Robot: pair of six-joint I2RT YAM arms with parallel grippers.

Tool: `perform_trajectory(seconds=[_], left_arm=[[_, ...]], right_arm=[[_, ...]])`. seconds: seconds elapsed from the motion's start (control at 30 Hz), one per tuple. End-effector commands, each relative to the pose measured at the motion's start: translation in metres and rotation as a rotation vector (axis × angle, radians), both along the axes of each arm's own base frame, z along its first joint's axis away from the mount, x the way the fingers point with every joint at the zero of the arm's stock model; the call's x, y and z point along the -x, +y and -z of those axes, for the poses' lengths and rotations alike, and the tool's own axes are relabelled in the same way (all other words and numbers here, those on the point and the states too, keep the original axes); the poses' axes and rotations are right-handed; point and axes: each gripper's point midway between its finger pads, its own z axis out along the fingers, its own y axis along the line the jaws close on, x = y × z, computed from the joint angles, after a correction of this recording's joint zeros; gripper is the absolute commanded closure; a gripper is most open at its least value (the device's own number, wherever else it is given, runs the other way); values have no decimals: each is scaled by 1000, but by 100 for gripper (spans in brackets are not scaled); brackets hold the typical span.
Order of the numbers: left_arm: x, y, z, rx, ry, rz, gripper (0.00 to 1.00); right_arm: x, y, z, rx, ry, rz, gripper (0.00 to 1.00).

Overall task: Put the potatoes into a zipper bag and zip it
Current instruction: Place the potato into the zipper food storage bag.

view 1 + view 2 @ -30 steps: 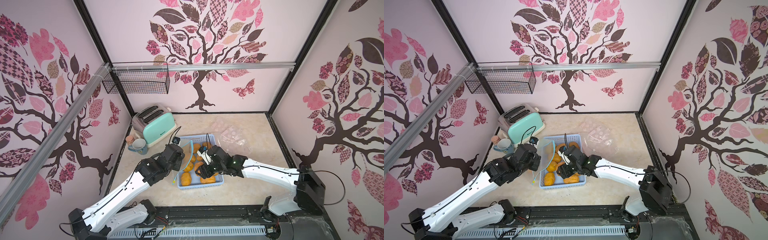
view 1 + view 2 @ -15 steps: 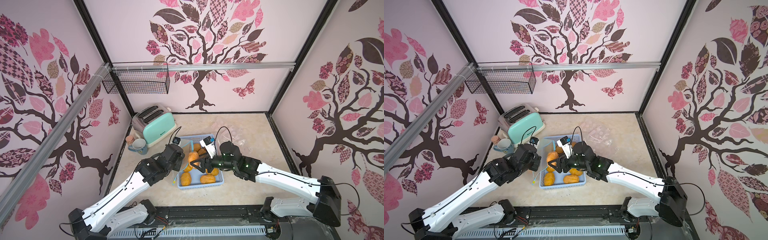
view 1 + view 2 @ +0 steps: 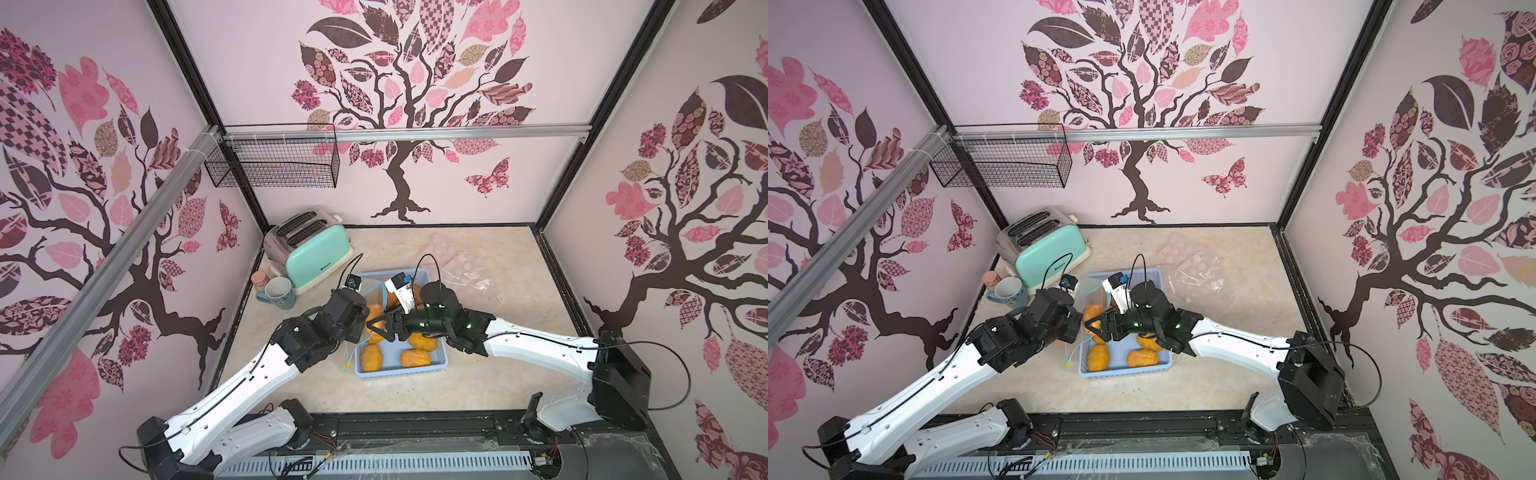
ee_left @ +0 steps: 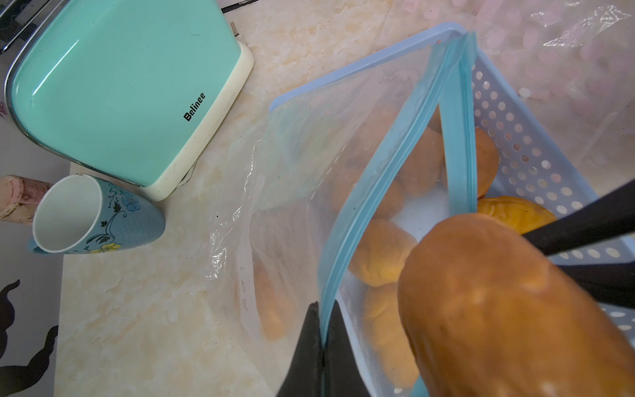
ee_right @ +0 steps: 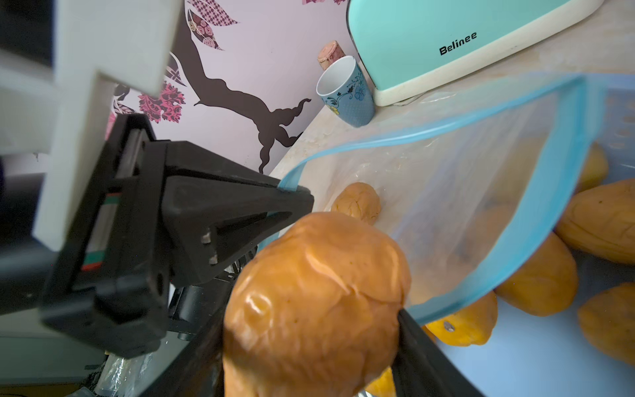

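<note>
A: Left tool (image 4: 323, 347), quick.
B: Clenched. It is pinching the blue zip rim (image 4: 374, 199) of the zipper bag (image 4: 302, 172), with no gap showing between the fingers. It is holding the mouth up and gaping above the left side of the blue basket (image 4: 525, 165).
A: Rest of the bag?
B: The film is draping down over the basket's left rim onto the bench (image 3: 478, 374) just left of the basket.
A: Right tool (image 3: 381, 327)?
B: It is grasping the held potato (image 5: 316, 295), with the fingers spread wide on either side of it. That potato is hanging over the basket's left half, right at the bag mouth and just beside the left tool. Cannot tell if it is touching the rim.
A: Other potatoes?
B: Loose potatoes (image 3: 415, 358) are lying in the basket. Three are showing at its near end in both top views, and more are peeking out at the far end past the right arm. A bagged potato (image 5: 357, 201) is sitting inside the open mouth. Other orange shapes are blurring through the film, and I cannot tell if they are inside or under it.
A: Clutter?
B: A mint toaster (image 3: 309, 249) is standing beyond the basket's far left corner. A blue floral mug (image 3: 277, 293) is standing left of the basket. A crumpled clear bag (image 3: 465, 266) with pink dots is lying beyond its far right corner.
</note>
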Motion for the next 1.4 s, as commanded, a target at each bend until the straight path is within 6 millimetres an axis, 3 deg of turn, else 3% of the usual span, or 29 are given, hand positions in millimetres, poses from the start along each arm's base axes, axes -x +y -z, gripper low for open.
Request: perform_trajectory(seconds=[0.0, 0.4, 0.7, 0.9, 1.17, 1.27, 1.37], left_arm=[[4, 0, 7, -10, 10, 16, 100], [4, 0, 7, -9, 10, 19, 100], [4, 0, 7, -9, 9, 18, 100], [4, 1, 7, -8, 8, 16, 100], [4, 0, 6, -9, 7, 17, 100], [4, 1, 6, -9, 6, 16, 100], [3, 2, 6, -12, 3, 11, 100]], right_arm=[[-13, 12, -16, -29, -26, 27, 34], [-34, 14, 5, 53, 8, 126, 27], [-40, 14, 3, 75, -13, 139, 18], [-37, 10, -10, 68, -50, 131, 17], [-24, -12, -36, 51, -160, 114, 17], [-18, -29, -31, 95, -200, 118, 18], [-9, -53, -9, 179, -221, 130, 18]])
